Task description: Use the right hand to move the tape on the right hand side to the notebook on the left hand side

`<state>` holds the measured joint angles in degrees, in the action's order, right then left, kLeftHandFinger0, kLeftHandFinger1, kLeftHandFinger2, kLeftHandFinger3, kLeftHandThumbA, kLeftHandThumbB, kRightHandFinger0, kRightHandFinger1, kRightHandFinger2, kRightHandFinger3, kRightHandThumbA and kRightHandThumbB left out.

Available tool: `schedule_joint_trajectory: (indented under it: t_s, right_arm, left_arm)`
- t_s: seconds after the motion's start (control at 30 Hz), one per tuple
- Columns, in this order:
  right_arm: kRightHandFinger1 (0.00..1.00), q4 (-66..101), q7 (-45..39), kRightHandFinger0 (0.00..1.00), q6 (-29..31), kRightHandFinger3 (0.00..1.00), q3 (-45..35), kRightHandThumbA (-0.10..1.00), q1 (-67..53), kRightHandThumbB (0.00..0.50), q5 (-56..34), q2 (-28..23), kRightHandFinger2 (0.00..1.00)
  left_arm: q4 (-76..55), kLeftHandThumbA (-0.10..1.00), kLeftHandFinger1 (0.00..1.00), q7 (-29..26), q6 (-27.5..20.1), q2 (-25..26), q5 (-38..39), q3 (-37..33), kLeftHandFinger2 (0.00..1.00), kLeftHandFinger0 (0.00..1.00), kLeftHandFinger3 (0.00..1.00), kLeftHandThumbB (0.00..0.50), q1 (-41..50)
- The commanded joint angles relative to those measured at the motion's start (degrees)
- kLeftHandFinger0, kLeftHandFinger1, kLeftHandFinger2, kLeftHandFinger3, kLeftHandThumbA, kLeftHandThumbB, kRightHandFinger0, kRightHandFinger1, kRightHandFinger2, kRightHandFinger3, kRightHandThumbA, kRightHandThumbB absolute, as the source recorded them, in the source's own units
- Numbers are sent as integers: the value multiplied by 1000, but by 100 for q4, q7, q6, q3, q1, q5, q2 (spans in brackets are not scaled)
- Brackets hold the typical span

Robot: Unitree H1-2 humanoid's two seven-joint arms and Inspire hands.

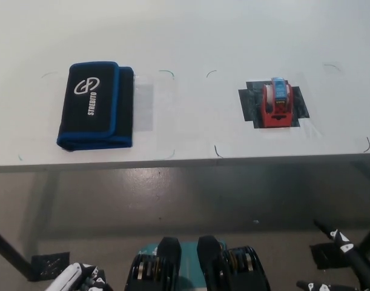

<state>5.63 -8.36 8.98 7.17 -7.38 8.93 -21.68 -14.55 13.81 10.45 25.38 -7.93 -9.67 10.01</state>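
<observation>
While both hands (82,277) (339,254) hang low, tape (277,102) sits untouched.

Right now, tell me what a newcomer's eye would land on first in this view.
First, the red tape dispenser, sitting on a dark patch on the white table at the right. Next, the black notebook with blue edging and a white logo, lying at the left. The white left hand and black right hand sit low at the bottom corners, below the table edge.
</observation>
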Motion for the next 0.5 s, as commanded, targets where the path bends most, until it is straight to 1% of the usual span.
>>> schedule_joint_trajectory:
  t_s: [0.0,0.03,0.07,0.1,0.13,0.17,0.2,0.23,0.27,0.3,0.37,0.4,0.43,0.47]
  right_arm:
    - [1000,467,237,1000,96,1000,-274,930,425,189,153,107,1000]
    - [1000,487,256,1000,94,1000,-314,942,493,189,182,130,1000]
    - [1000,529,261,1000,26,1000,-366,947,590,198,167,158,1000]
    - [1000,593,288,1000,-53,1000,-499,911,860,189,77,199,1000]
    - [1000,632,273,1000,-73,1000,-595,885,1069,159,13,200,1000]
    - [1000,683,252,1000,-130,1000,-658,850,1225,151,-37,233,1000]
    - [1000,715,234,1000,-195,1000,-689,841,1311,157,-31,244,1000]
    - [1000,763,221,1000,-306,1000,-749,827,1561,144,-20,250,1000]
    - [1000,768,209,1000,-320,1000,-774,812,1625,145,-17,261,1000]
    - [1000,847,192,1000,-550,1000,-833,842,1893,200,-17,278,1000]
    - [1000,871,182,1000,-671,1000,-853,833,2271,187,123,268,1000]
    - [1000,881,104,1000,-856,1000,-847,858,2569,234,113,242,1000]
    - [1000,891,76,1000,-913,1000,-843,866,2699,233,135,227,1000]
    - [1000,902,34,1000,-1037,1000,-818,905,2873,251,229,184,1000]
  left_arm:
    - [-177,442,416,72,-2,39,-50,62,474,418,586,5,7]
    - [-169,439,416,70,-10,30,-35,73,473,419,586,6,11]
    - [-169,436,422,71,0,27,-49,70,471,427,588,11,9]
    - [-143,433,425,70,8,7,-79,47,471,431,588,4,-27]
    - [-142,426,427,68,20,-25,-92,30,472,435,588,0,-69]
    - [-144,423,425,71,10,-25,-84,38,471,434,587,0,-63]
    - [-141,424,421,75,7,-25,-89,39,469,427,582,0,-64]
    - [-122,419,416,74,-28,-33,-88,44,460,424,571,0,-82]
    - [-116,417,415,73,-42,-38,-86,48,458,424,568,0,-88]
    - [-148,422,404,73,-9,-41,-109,45,448,409,560,6,-86]
    - [-159,434,405,70,20,-46,-143,44,446,420,556,7,-123]
    - [-170,436,406,73,31,-51,-141,47,446,424,555,6,-124]
    - [-187,436,405,76,46,-57,-139,49,445,426,555,6,-127]
    - [-172,436,404,71,-4,-57,-131,54,443,426,554,7,-126]
